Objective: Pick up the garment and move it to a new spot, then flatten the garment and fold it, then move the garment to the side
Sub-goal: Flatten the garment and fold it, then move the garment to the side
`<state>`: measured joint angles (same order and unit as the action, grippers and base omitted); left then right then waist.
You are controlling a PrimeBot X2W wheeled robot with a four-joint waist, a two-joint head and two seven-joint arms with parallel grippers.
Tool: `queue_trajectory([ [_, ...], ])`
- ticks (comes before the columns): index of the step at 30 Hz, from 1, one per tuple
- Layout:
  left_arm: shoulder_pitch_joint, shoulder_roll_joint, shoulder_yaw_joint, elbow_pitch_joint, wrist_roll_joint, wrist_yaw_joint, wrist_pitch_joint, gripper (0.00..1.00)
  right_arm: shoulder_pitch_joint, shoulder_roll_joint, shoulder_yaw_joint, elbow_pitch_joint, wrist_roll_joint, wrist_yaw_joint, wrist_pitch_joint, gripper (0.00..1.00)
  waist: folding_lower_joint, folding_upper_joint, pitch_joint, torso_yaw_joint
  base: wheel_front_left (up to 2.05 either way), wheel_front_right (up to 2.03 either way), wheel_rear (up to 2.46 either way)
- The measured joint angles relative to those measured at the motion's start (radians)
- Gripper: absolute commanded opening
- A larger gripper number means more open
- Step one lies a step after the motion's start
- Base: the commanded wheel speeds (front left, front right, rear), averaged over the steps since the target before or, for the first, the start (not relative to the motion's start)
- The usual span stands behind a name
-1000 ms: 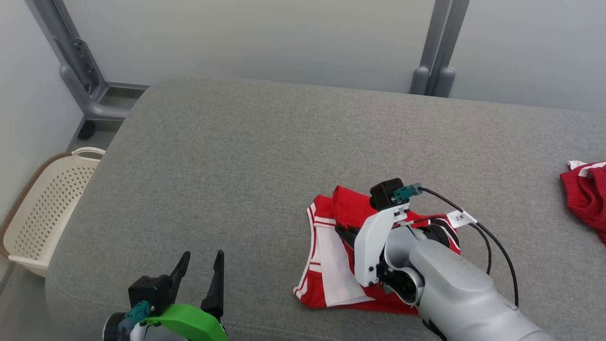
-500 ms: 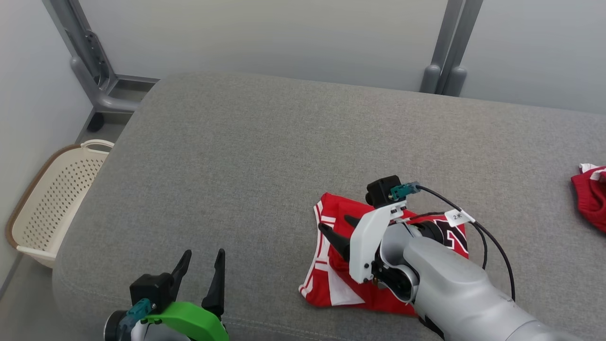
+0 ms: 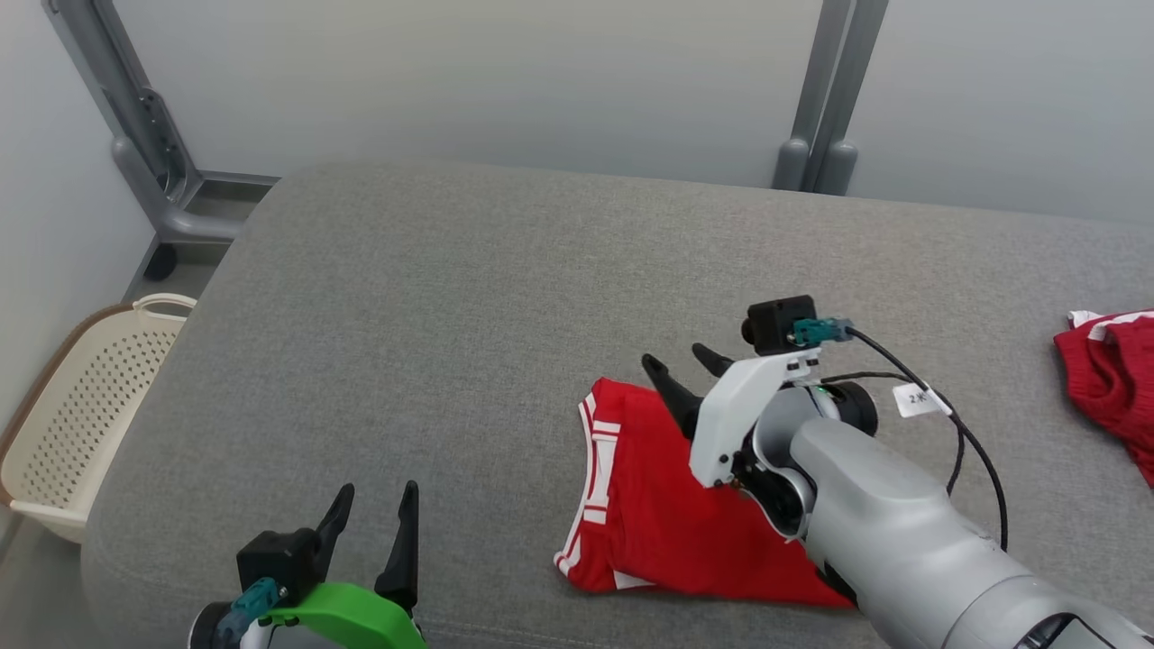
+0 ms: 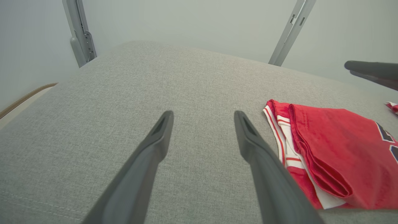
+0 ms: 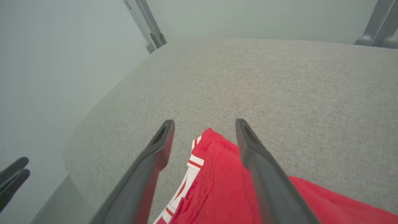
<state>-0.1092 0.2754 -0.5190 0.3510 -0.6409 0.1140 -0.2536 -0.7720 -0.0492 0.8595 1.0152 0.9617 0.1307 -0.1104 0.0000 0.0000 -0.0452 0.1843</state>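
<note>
- Right arm reaches in from the lower right, its forearm slanting over the garment (image 3: pixel 667 514). The right gripper (image 3: pixel 678 358) is spread and empty, tips pointing past the garment's far edge.
- Left gripper (image 3: pixel 377 494) is spread and empty, low at the near edge, well apart from the garment.
- The garment lies folded on the grey cushion (image 3: pixel 451 297).
- A basket (image 3: pixel 81 406) stands on the floor at left, and another red cloth (image 3: pixel 1104 370) lies at far right.

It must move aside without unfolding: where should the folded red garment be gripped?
Probably the stacked, striped edge of the folded red fabric garment with white trim, pinching all layers together. Come from the robot's left, low over the grey fabric cushion, the side of the open left gripper, because the layers lie exposed there.
</note>
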Motion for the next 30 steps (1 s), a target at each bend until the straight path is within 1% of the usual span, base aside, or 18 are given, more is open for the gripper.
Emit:
queue_trajectory([
  [4,0.011,0.006,0.005,-0.014,-0.003,0.007,-0.002,1.00,0.000,0.000,-0.016,0.110,-0.054,0.000,-0.056,1.00,0.0000,0.0000,-0.008,-0.018,0.00,0.00,0.00],
  [6,0.017,0.008,0.006,-0.019,-0.003,0.010,-0.002,1.00,0.001,-0.001,-0.024,0.164,-0.072,0.000,-0.072,0.90,0.0000,0.0000,-0.011,-0.026,0.00,0.00,0.00],
  [9,0.018,0.008,0.005,-0.025,-0.005,0.011,-0.002,1.00,0.012,-0.002,-0.032,0.222,-0.098,0.000,-0.090,0.91,0.0000,0.0000,-0.013,-0.038,0.00,0.00,0.00],
  [10,0.019,0.008,0.004,-0.026,-0.006,0.011,-0.002,1.00,0.019,-0.002,-0.035,0.231,-0.104,0.000,-0.094,0.87,0.0000,0.0000,-0.013,-0.041,0.00,0.00,0.00],
  [11,0.020,0.008,0.004,-0.027,-0.006,0.011,-0.002,1.00,0.028,-0.001,-0.042,0.239,-0.103,0.000,-0.095,0.89,0.0000,0.0000,-0.013,-0.044,0.00,0.00,0.00],
  [13,0.023,0.008,0.004,-0.028,-0.007,0.014,-0.003,1.00,0.043,-0.001,-0.050,0.252,-0.106,0.000,-0.104,1.00,0.0000,0.0000,-0.013,-0.049,0.00,0.00,0.00],
  [17,0.027,0.008,0.003,-0.032,-0.007,0.014,-0.003,1.00,0.067,-0.001,-0.074,0.265,-0.112,0.000,-0.117,1.00,0.0000,0.0000,-0.012,-0.055,0.00,0.00,0.00],
  [18,0.028,0.008,0.003,-0.032,-0.008,0.014,-0.003,1.00,0.074,0.000,-0.077,0.267,-0.114,0.000,-0.120,0.83,0.0000,0.0000,-0.011,-0.055,0.00,0.00,0.00],
  [19,0.028,0.008,0.002,-0.033,-0.009,0.014,-0.003,1.00,0.079,-0.001,-0.078,0.269,-0.120,0.000,-0.122,0.78,0.0000,0.0000,-0.010,-0.055,0.00,0.00,0.00],
  [20,0.028,0.008,0.002,-0.033,-0.010,0.014,-0.003,1.00,0.084,-0.001,-0.082,0.271,-0.127,0.000,-0.125,0.83,0.0000,0.0000,-0.009,-0.055,0.00,0.00,0.00],
  [21,0.028,0.008,0.002,-0.033,-0.010,0.014,-0.003,1.00,0.086,-0.001,-0.086,0.272,-0.134,0.000,-0.128,1.00,0.0000,0.0000,-0.008,-0.055,0.00,0.00,0.00],
  [24,0.027,0.009,0.002,-0.034,-0.010,0.014,-0.003,1.00,0.098,-0.001,-0.119,0.273,-0.152,0.000,-0.132,1.00,0.0000,0.0000,-0.004,-0.054,0.00,0.00,0.00],
  [30,0.027,0.012,0.001,-0.035,-0.010,0.018,-0.003,1.00,0.135,-0.022,-0.234,0.275,-0.184,0.000,-0.110,1.00,0.0000,0.0000,-0.003,-0.055,0.00,0.00,0.00],
])
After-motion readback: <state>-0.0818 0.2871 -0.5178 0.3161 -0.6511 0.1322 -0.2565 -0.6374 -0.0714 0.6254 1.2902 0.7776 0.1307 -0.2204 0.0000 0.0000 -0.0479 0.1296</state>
